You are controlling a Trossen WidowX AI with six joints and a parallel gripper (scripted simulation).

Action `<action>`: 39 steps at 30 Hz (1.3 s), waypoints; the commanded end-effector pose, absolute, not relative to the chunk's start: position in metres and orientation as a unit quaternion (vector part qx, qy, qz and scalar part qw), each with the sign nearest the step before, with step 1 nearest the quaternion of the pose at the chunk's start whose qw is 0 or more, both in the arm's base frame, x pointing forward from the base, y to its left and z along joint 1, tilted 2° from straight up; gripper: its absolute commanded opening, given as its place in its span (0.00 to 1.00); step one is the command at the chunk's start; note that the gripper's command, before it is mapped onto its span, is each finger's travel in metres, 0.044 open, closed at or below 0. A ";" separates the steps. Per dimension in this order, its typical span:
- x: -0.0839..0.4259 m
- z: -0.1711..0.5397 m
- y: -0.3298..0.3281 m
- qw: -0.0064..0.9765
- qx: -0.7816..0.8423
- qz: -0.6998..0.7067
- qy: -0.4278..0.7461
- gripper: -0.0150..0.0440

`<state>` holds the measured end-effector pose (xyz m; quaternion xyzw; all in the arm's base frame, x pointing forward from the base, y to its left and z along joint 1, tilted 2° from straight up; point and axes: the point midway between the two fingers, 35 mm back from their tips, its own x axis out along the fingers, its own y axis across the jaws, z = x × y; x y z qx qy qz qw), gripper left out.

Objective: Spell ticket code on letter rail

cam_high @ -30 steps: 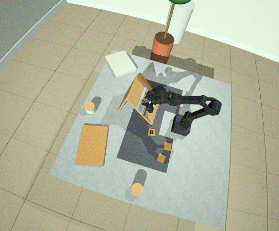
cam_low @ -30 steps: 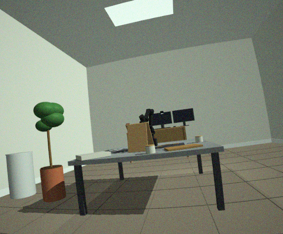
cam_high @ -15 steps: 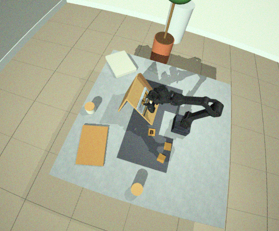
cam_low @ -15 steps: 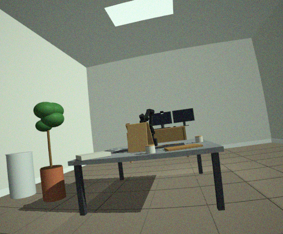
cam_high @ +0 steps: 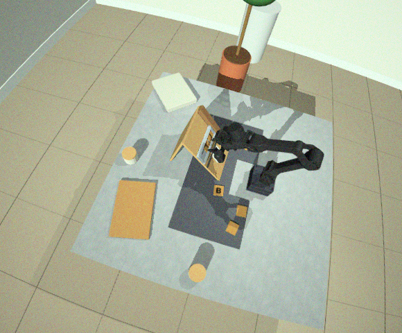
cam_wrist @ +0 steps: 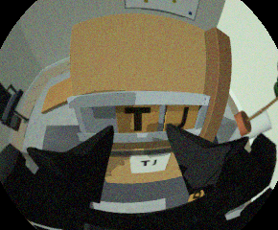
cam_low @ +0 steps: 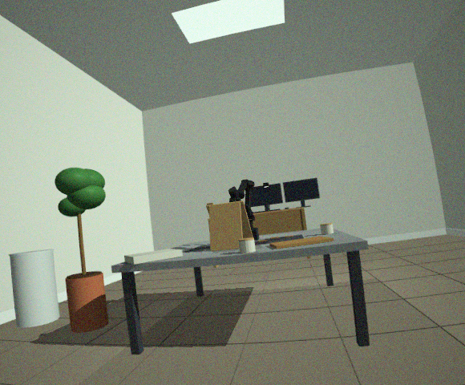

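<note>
Two square orange wooden letter tiles [cam_high: 210,137] [cam_wrist: 150,120] seem light, stiff; my black pincer [cam_high: 211,145] [cam_wrist: 141,128], spread, should take only side edges.

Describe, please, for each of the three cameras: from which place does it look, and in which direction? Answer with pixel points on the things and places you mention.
Top: high above the table [cam_high: 287,250], looking down; whole arm [cam_high: 276,143] visible, gripper at the board [cam_high: 194,134].
Exterior: low, beyond the board's back [cam_low: 225,225], facing across the table [cam_low: 307,249]; only part of the arm [cam_low: 247,199] shows.
Wrist: on the arm's end, facing the board's front [cam_wrist: 139,57] and letter rail [cam_wrist: 144,98]; the gripper [cam_wrist: 141,128] shows.
Top and exterior share the potted plant [cam_high: 234,66] [cam_low: 86,302].
</note>
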<state>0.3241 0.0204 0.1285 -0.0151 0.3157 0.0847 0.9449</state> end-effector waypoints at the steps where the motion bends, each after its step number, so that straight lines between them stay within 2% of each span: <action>1: 0.322 0.131 0.020 0.946 -0.016 0.087 0.313 0.75; 39: 0.309 0.140 0.017 0.945 -0.017 0.087 0.314 0.75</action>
